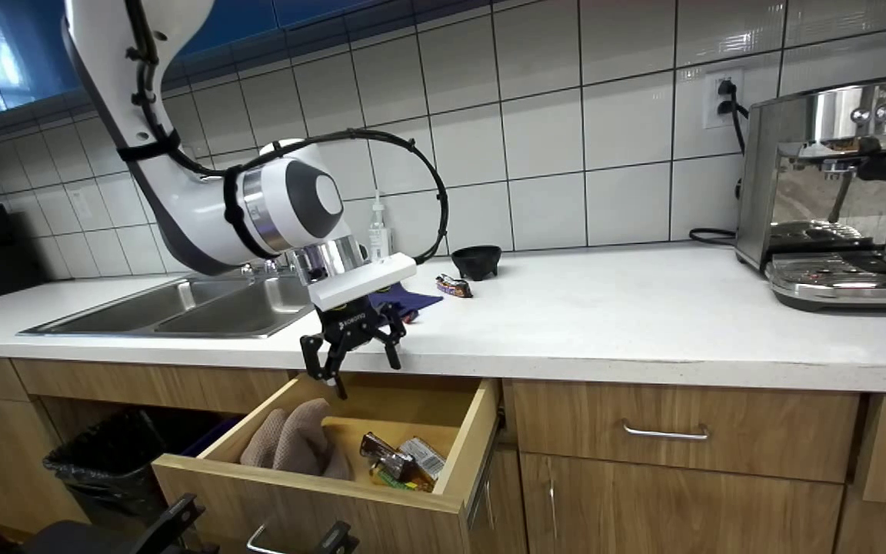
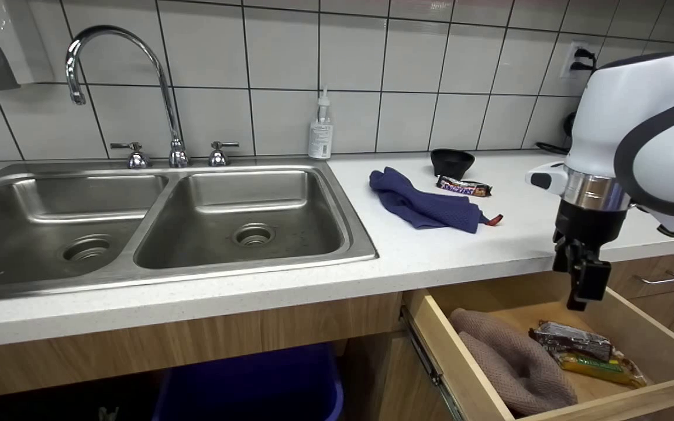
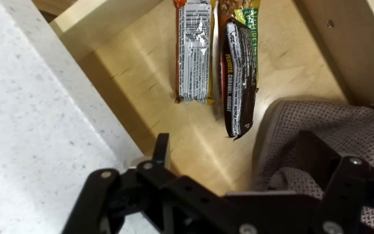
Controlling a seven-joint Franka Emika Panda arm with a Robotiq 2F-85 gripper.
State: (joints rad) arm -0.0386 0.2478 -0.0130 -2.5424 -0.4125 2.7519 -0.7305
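White arm (image 1: 193, 211), bent at the wrist, above the open drawer (image 1: 404, 523), fingers (image 3: 161, 149) downward and wide apart.

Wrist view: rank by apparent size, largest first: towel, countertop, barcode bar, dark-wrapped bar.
1. Countertop
2. Towel, partly covered
3. Dark-wrapped bar and barcode bar: too alike to rank. The barcode bar runs to the picture's top edge, so its full length is unsure.
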